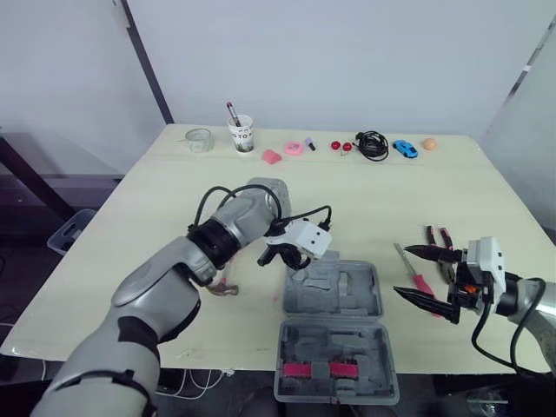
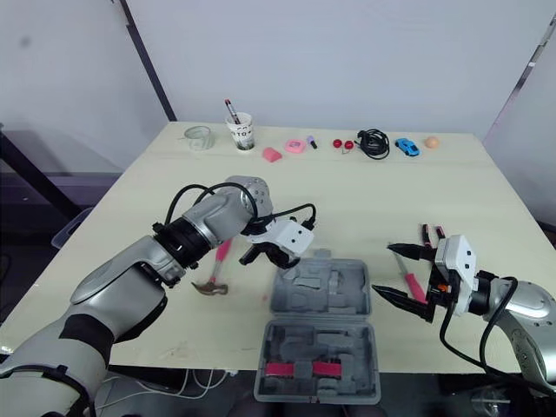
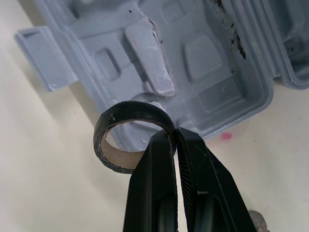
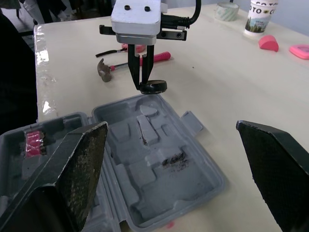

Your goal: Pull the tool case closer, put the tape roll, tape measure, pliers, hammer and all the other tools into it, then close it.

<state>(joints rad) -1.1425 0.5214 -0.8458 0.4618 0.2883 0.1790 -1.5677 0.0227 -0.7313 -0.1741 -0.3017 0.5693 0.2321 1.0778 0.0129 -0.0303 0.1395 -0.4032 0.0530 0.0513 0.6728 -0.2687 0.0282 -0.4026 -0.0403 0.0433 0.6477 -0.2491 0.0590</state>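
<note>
Left gripper [image 3: 175, 136] pinches the tape roll [image 3: 129, 112] over the far left corner of the case [image 1: 334, 300], right gripper [image 2: 383, 268] gapes wide, so I'd lower it into a pocket before letting go.

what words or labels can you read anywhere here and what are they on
"CO TO": top line of dark print on the white paper cup, as far as it can be made out.
"CO": start of the line beneath on the same cup; the rest is too blurred to read.
The tool case carries no readable text.
</note>
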